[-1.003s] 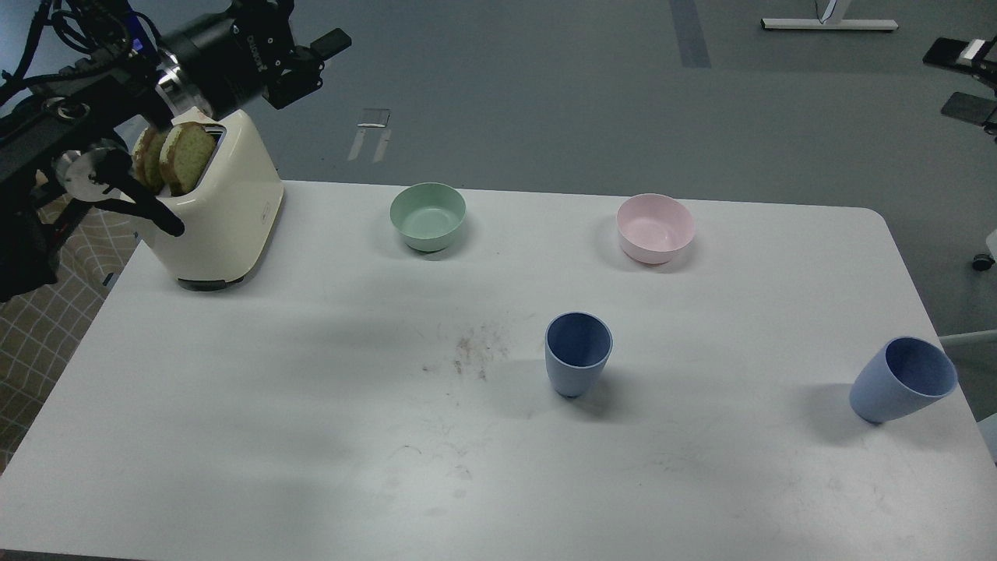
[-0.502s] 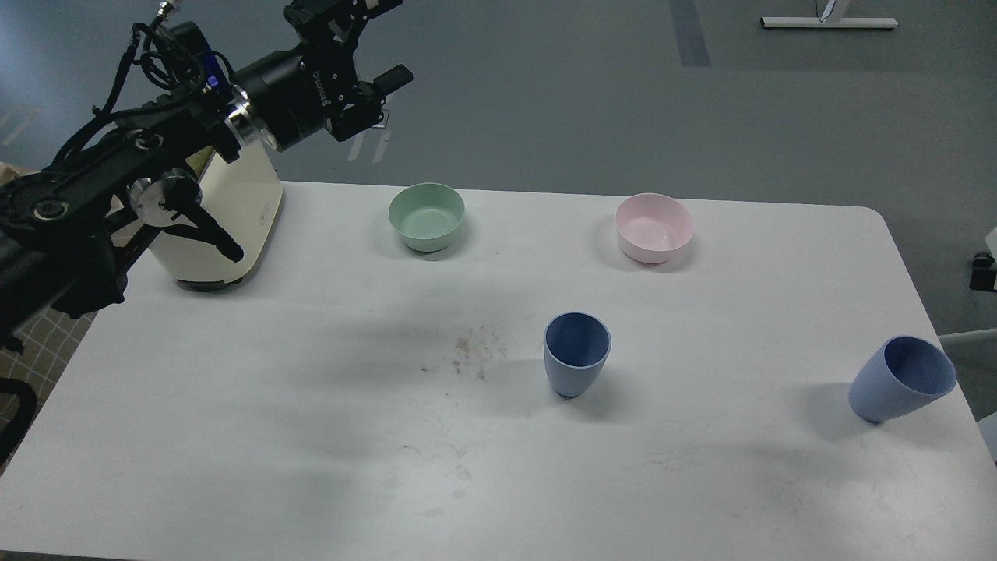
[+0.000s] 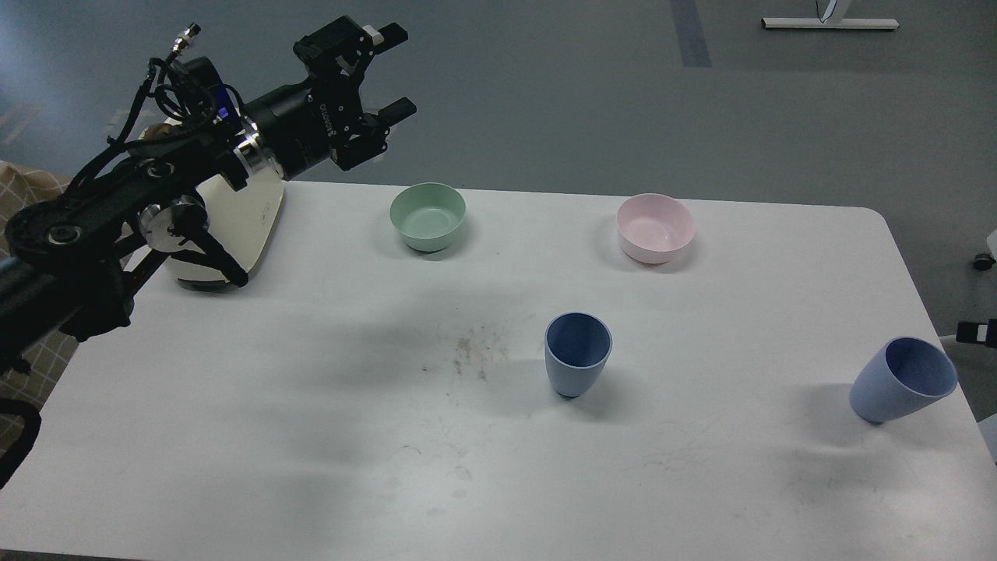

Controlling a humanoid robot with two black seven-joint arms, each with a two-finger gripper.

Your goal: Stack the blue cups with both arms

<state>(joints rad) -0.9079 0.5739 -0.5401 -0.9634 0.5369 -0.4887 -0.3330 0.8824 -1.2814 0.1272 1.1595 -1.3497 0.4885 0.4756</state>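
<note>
Two pale blue cups stand upright on the white table [image 3: 311, 436]. One blue cup [image 3: 577, 354] is right of the middle. The other blue cup [image 3: 902, 379] stands near the right edge. My left arm comes in from the left, and its gripper [image 3: 392, 72] is open and empty, held high above the table's far left part, up and left of the mint-green bowl [image 3: 428, 216]. It is far from both cups. My right arm is out of view except for the tip of its gripper at the right edge.
A cream toaster [image 3: 234, 226] stands at the far left, partly hidden behind my left arm. A pink bowl [image 3: 655, 227] sits at the back right. Crumbs [image 3: 475, 351] lie left of the middle cup. The floor lies beyond the far edge.
My left arm has swung right and forward from over the toaster, and the gripper now sits a little lower than half a second ago. The cups have not moved.
</note>
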